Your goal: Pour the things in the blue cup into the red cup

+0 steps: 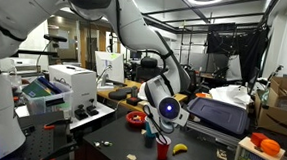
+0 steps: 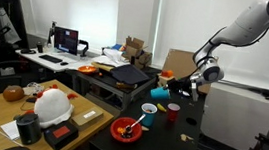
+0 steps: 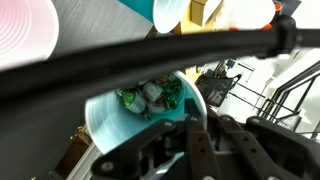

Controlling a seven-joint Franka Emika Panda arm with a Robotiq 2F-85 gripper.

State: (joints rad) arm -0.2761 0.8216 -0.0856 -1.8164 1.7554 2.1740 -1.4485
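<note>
My gripper (image 2: 176, 87) is shut on the blue cup (image 2: 161, 92) and holds it tilted on its side above the black table. In the wrist view the blue cup (image 3: 105, 120) opens toward the camera, with green and white wrapped candies (image 3: 150, 95) still inside, and my gripper's fingers (image 3: 190, 135) clamp its rim. The red cup (image 2: 173, 112) stands upright on the table, just below and beside the held cup. In an exterior view the red cup (image 1: 162, 148) stands right under my gripper (image 1: 167, 111). The red cup shows in the wrist view.
A wide red bowl (image 2: 126, 129) (image 1: 136, 117) and another blue cup stand near the red cup. A banana (image 1: 179, 147) lies beside it. The red cup's pale inside (image 3: 25, 40) and a paler teal cup (image 3: 168, 12) show beyond a black cable (image 3: 120, 55).
</note>
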